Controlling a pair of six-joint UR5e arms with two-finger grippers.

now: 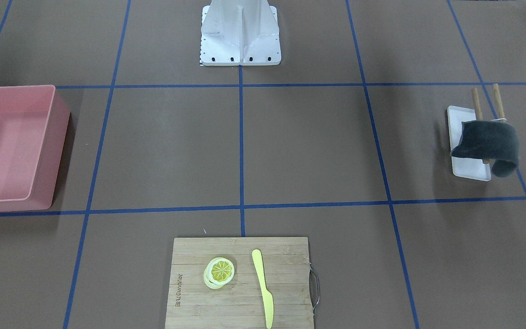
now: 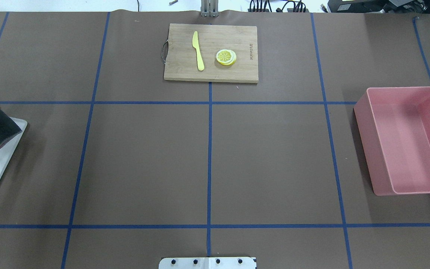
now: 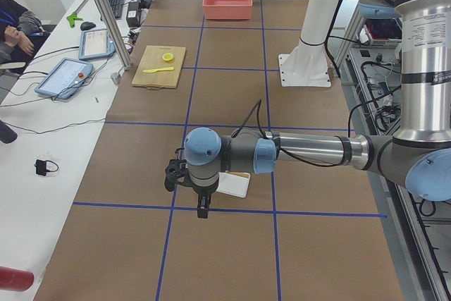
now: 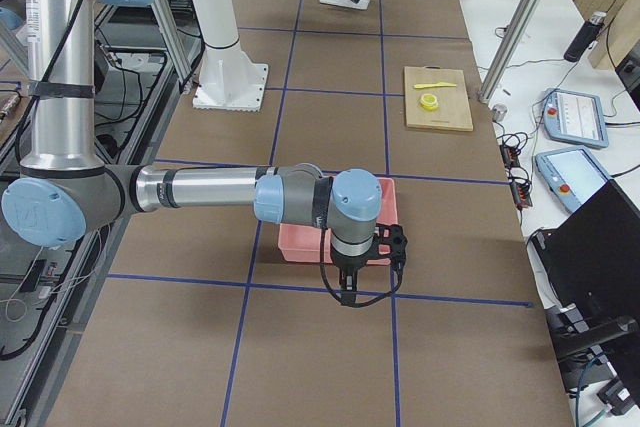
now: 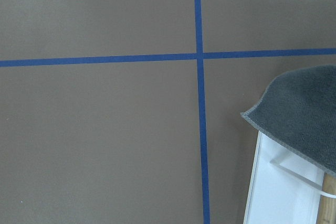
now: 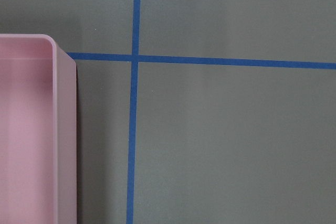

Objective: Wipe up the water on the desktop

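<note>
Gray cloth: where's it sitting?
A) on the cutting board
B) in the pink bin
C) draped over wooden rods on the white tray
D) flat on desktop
C: the gray cloth hangs over two wooden rods standing on the white tray.

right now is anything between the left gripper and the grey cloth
Nothing visible does. The left gripper hangs just beside the white tray, and the left wrist view shows the white tray, a wooden rod and bare desktop next to the grey cloth.
</note>
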